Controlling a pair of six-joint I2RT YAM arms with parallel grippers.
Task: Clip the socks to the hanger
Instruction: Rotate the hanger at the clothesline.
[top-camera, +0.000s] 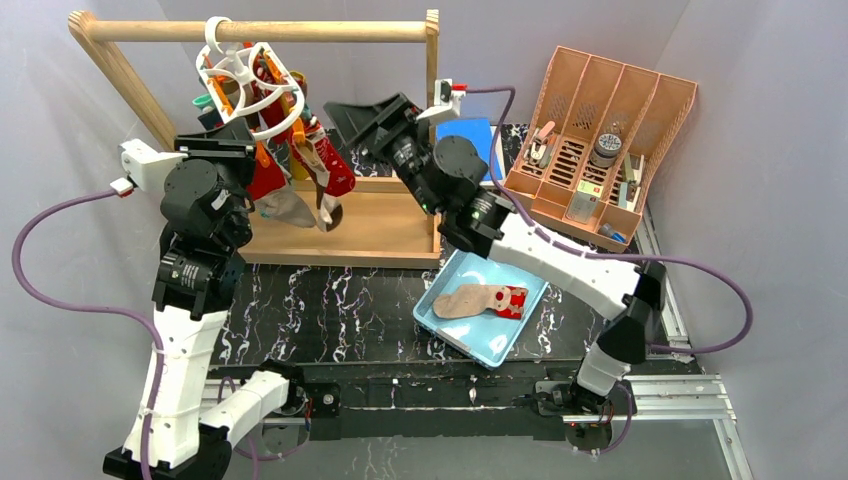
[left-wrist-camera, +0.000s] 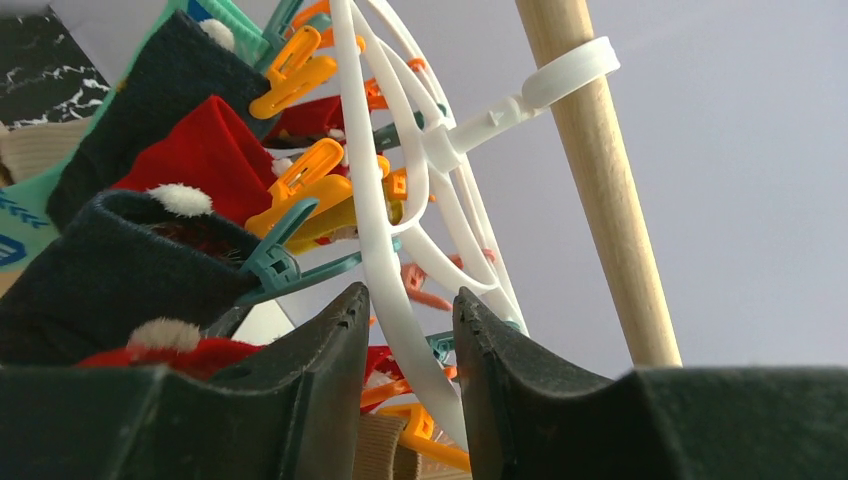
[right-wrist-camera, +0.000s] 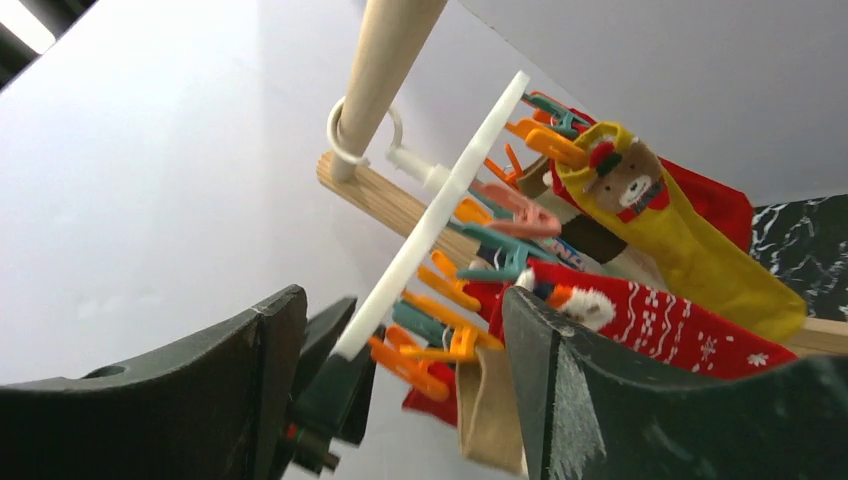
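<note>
Socks (top-camera: 318, 168) in red, navy, tan and mustard hang in a bunch from the orange and teal clips (left-wrist-camera: 300, 175) of the hanger (top-camera: 250, 82). The hanger's white hook sits over the wooden rail (top-camera: 270, 30) at the back of the table.

The left gripper (left-wrist-camera: 410, 297) sits under the hanger. The white ring runs between its two dark fingers (left-wrist-camera: 320, 400), which are still partly open and do not clamp it. The right gripper (right-wrist-camera: 400, 300) stands just beside the hanger on the other side, its jaws wide apart and holding nothing. In the right wrist view, the ring's edge and several clips show between its fingers.

One more sock (top-camera: 480, 300), tan with a red end, lies flat in the light blue tray (top-camera: 503, 347) on the marbled black tabletop (top-camera: 330, 300), well apart from the hanger. An orange slotted organiser (top-camera: 600, 130) stands at the far right of the table.
</note>
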